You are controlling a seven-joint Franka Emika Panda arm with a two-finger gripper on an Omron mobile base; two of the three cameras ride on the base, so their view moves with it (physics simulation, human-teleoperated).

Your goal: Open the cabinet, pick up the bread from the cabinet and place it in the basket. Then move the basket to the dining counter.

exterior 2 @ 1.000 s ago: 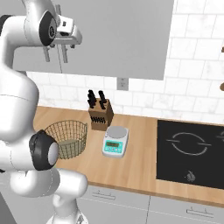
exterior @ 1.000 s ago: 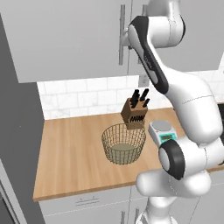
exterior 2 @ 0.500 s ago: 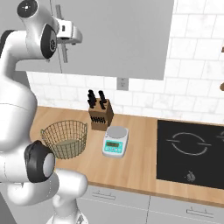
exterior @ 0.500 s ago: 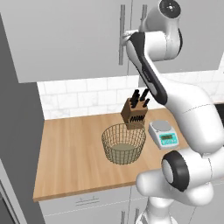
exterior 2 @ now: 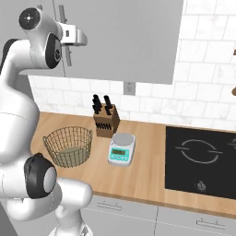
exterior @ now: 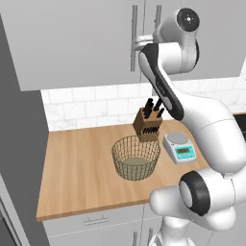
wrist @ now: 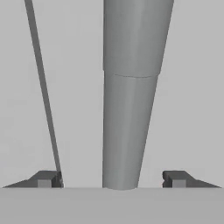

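Cabinet: large light-grey wall cabinet (exterior: 77,43) with flat doors, both shut; bread presumably inside, hidden.
Handle: long vertical metal bar handle (wrist: 129,96), standing between the fingertips, apart from both.
Gripper: two-finger dark gripper (wrist: 111,179) spread wide around the bar, not yet pinching; raised at the door, far side of the counter.
Basket: round tan-gold wire mesh basket (exterior: 136,157), empty, on the wooden counter (exterior: 77,168), just near of the knife block (exterior: 147,123), left of the small scale (exterior: 179,147).
Progress: barely begun; gripping the handle, opening, fetching bread, loading and carrying basket all left.
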